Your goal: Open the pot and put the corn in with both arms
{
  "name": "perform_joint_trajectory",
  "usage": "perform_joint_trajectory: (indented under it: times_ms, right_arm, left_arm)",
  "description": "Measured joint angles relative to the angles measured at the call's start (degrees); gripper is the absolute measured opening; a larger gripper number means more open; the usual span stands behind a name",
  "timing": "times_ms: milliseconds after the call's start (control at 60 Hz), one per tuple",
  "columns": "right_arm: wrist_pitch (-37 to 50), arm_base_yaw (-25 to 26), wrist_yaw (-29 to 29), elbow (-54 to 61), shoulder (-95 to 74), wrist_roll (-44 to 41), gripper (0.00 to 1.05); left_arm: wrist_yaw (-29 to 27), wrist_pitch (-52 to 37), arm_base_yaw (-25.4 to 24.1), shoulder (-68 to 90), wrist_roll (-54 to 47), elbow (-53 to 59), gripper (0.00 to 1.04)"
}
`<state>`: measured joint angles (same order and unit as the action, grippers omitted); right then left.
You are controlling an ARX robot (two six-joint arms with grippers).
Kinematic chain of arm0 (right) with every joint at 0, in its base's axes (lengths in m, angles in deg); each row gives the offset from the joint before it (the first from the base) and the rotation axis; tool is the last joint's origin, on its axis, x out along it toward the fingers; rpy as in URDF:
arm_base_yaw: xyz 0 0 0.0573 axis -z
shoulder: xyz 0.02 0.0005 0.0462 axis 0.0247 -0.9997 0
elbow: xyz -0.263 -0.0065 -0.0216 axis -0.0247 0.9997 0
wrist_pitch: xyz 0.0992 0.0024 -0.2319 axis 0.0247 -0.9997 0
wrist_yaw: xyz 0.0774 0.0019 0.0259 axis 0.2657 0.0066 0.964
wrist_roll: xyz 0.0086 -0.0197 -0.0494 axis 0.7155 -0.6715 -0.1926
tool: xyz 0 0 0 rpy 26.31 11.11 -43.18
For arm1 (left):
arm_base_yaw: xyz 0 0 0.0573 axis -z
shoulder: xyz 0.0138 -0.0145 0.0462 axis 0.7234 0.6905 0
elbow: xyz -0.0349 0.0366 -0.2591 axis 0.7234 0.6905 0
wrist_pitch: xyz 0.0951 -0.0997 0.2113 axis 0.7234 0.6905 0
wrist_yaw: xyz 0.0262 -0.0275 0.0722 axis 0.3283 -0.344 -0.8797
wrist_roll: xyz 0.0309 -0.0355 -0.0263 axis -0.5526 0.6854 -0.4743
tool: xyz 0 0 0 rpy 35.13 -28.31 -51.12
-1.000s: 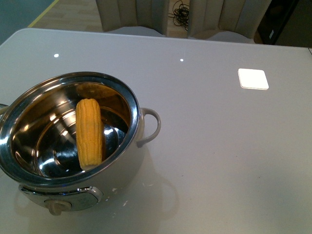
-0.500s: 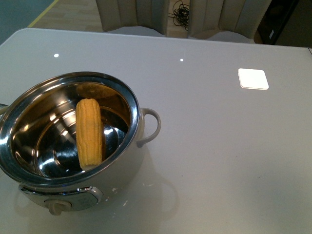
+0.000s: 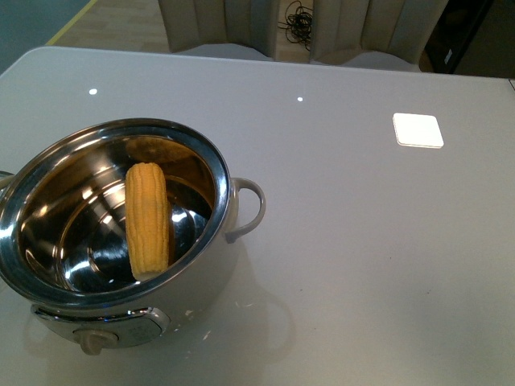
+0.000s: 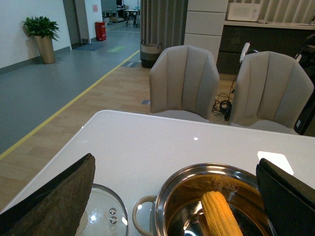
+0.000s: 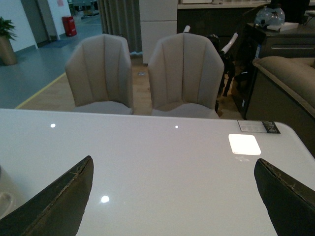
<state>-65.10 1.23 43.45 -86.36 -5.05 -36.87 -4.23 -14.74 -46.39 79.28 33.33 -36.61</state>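
The cream-white pot (image 3: 205,269) stands open at the table's front left, its steel bowl and rim bare and its knob facing front. The yellow corn cob (image 3: 148,219) lies inside it, leaning against the far wall. It also shows in the left wrist view (image 4: 220,215) within the pot (image 4: 172,186). My left gripper (image 4: 179,196) is open and empty, held back and above the pot. My right gripper (image 5: 174,194) is open and empty above bare table. Neither arm shows in the front view.
The glass lid (image 4: 106,216) lies flat on the table beside the pot's loop handle (image 4: 140,216). A white square patch (image 3: 418,130) sits at the table's back right. Two beige chairs (image 5: 142,73) stand beyond the far edge.
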Motion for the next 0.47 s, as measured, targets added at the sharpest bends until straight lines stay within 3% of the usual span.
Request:
perform_joint_trajectory:
  times_ms: [467]
  right_arm:
    - [0.0,0.0,0.0,0.0,0.0,0.0,0.96]
  left_arm:
    - [0.0,0.0,0.0,0.0,0.0,0.0,0.98]
